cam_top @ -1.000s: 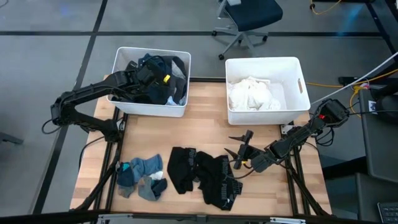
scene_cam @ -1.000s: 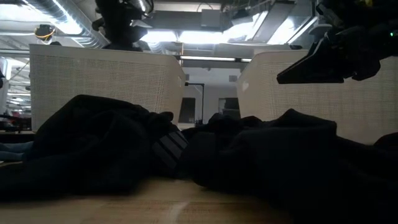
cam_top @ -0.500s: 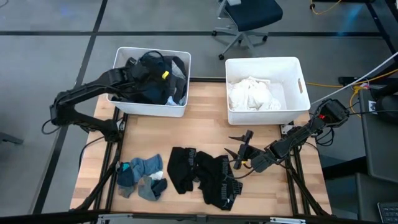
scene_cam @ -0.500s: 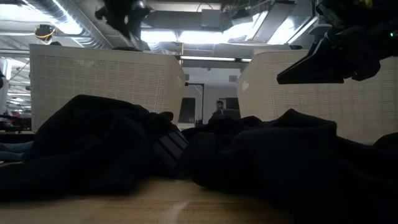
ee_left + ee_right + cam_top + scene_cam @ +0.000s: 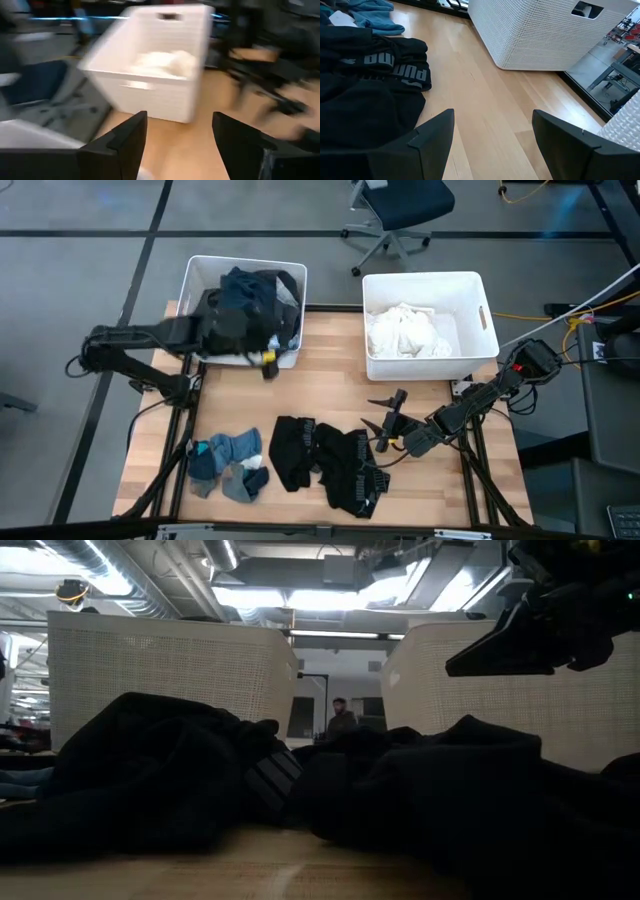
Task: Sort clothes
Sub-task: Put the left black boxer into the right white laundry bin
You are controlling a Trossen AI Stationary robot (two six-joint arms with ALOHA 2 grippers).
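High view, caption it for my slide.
Dark clothes and socks await sorting below two white bins.

Bare wood strip between the two bins [image 5: 332, 340], open table [image 5: 330, 395] in front of them, black clothes [image 5: 325, 462] and socks [image 5: 228, 465] crowding the near edge, right gripper [image 5: 385, 420] beside the black pile.

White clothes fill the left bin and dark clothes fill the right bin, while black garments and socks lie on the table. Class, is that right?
No, the bins are swapped. The high view shows white clothes in the right bin and dark clothes in the left bin. Black garments and socks do lie on the table.
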